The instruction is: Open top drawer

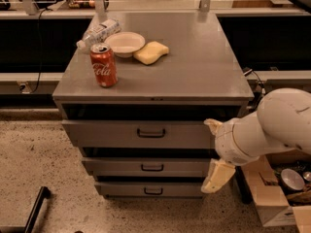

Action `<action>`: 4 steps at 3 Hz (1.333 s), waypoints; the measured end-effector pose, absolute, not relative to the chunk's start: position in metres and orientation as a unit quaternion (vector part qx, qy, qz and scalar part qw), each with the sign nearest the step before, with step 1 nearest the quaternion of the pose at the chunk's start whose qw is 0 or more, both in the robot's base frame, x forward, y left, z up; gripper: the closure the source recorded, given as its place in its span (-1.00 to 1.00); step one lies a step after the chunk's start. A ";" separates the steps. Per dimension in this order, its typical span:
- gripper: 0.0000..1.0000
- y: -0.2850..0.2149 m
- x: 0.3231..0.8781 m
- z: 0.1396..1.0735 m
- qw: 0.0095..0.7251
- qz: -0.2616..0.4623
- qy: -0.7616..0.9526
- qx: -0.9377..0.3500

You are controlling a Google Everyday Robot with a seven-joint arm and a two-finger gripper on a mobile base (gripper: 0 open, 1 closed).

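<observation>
The top drawer is the widest grey front under the cabinet top, with a small dark bar handle at its middle. It sits pushed in. My gripper is at the right end of the drawer fronts, on a white arm coming in from the right. Its two cream fingers stand wide apart, one above the other, with nothing between them. The gripper is to the right of the handle and not touching it.
On the grey cabinet top stand a red cola can, a white bowl, a yellow sponge and a lying plastic bottle. Two narrower drawers sit below. A cardboard box stands on the floor at right.
</observation>
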State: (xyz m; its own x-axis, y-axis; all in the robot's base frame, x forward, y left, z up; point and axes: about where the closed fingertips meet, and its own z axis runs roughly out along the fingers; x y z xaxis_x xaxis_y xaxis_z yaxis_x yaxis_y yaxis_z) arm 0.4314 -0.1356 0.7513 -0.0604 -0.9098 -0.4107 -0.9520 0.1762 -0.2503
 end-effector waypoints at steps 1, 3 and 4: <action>-1.00 -0.137 0.468 0.732 0.260 0.012 0.721 -0.642; -1.00 -0.150 0.527 0.695 0.257 -0.004 0.724 -0.640; -1.00 -0.153 0.542 0.679 0.248 0.000 0.727 -0.640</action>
State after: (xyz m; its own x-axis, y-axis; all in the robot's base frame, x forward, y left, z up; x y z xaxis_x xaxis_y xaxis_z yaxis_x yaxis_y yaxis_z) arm 0.5416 -0.1532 0.6793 -0.0583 -0.9307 -0.3611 -0.9310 0.1813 -0.3169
